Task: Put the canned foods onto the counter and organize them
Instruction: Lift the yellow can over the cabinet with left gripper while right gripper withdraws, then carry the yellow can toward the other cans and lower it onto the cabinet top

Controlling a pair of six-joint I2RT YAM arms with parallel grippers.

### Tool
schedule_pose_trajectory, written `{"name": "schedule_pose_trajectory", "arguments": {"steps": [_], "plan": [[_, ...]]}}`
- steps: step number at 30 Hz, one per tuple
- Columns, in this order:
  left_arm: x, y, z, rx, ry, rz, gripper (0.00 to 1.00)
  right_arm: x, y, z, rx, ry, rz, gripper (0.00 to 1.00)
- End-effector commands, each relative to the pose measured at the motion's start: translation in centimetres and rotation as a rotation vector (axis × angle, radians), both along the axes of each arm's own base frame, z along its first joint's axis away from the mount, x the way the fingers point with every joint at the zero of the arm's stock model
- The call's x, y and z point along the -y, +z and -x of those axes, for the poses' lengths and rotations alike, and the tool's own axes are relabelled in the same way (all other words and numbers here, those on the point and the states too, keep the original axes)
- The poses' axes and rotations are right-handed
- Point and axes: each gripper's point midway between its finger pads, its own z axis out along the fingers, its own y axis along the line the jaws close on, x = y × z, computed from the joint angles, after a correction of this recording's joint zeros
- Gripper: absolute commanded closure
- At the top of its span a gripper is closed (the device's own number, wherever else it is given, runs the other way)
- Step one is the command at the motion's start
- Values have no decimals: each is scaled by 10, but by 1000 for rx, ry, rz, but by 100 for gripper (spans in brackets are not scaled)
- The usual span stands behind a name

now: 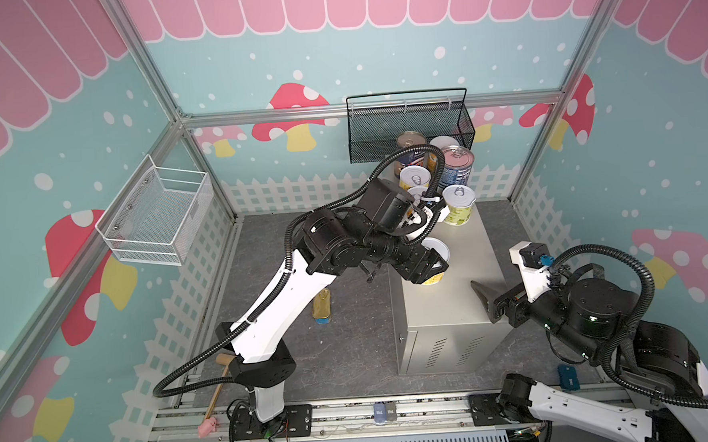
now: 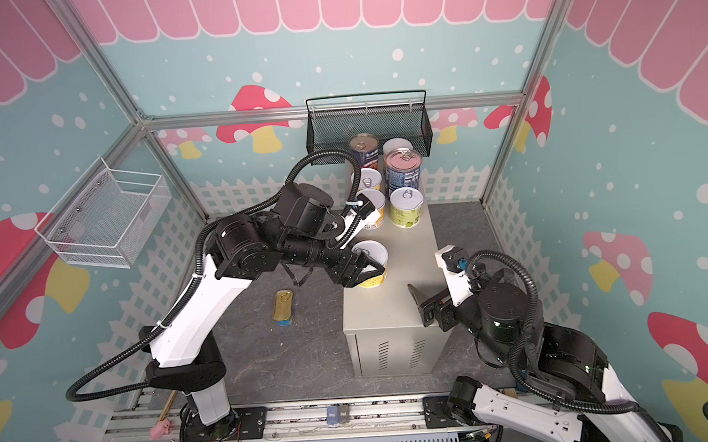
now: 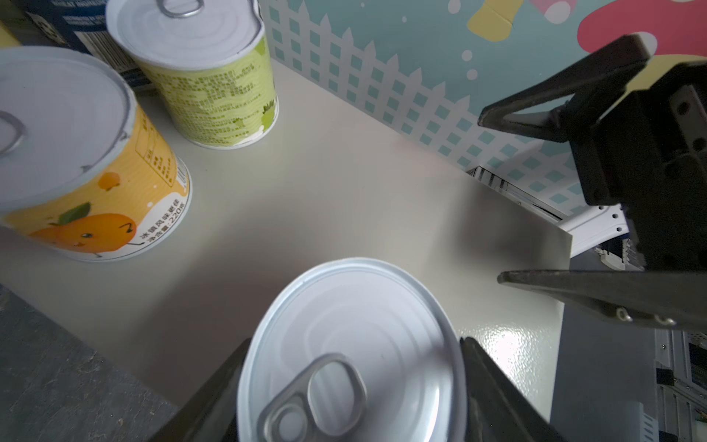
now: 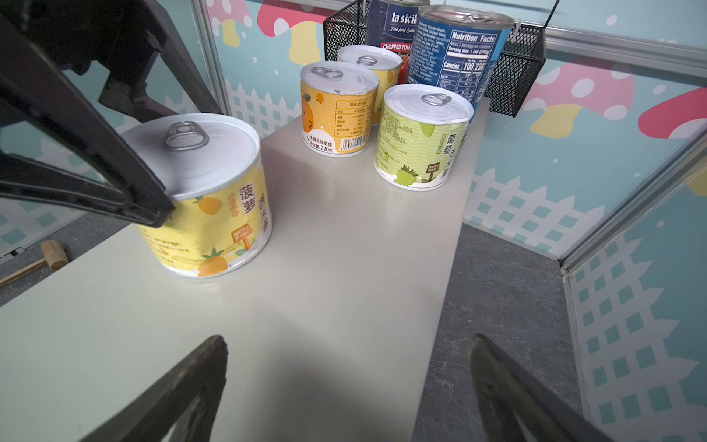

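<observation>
Left gripper (image 1: 437,264) sits over the middle of the counter (image 1: 470,249), clamped on an upright yellow can (image 4: 214,214) standing there. Right gripper (image 1: 484,300) is spread wide, empty, above the near end. Six cans (image 2: 402,173) cluster at the far end. Gold tin (image 1: 320,305) lies on the floor, left of the counter.

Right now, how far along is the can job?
Done: several cans stand grouped at the counter's far end. In hand: the left gripper, jaws shut on a pineapple can, at mid-counter. Left: the gold tin lies on the floor; the right gripper is open, empty.
</observation>
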Motion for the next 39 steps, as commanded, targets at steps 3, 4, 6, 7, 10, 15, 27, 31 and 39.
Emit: {"name": "schedule_pose_trajectory", "arguments": {"steps": [3, 4, 6, 7, 10, 15, 27, 31, 39], "plan": [[3, -28, -3, -7, -19, -93, 19, 2, -1, -2, -3, -21, 1, 1], [3, -24, -3, 4, -20, -78, 17, 2, -1, -2, -3, -23, 2, 1], [2, -13, 1, 32, -33, -41, 14, 2, 0, -3, -3, -24, 5, 1], [0, -5, 4, 53, -41, -14, 12, 2, 1, -3, -1, -25, 4, 1], [-10, 10, 8, 112, -40, 42, 4, 1, 2, -4, 1, -26, 2, 1], [-25, 23, 23, 176, -64, 151, 2, -2, 3, -7, 3, -32, 13, 0], [-36, 4, 38, 273, -116, 314, 1, -8, 10, -17, 49, -50, 32, 1], [-33, -2, 31, 301, -102, 329, 3, -9, 5, -18, 45, -49, 48, 1], [-20, -6, 21, 331, -103, 383, 6, -1, 7, -10, 56, -41, 23, 1]]}}
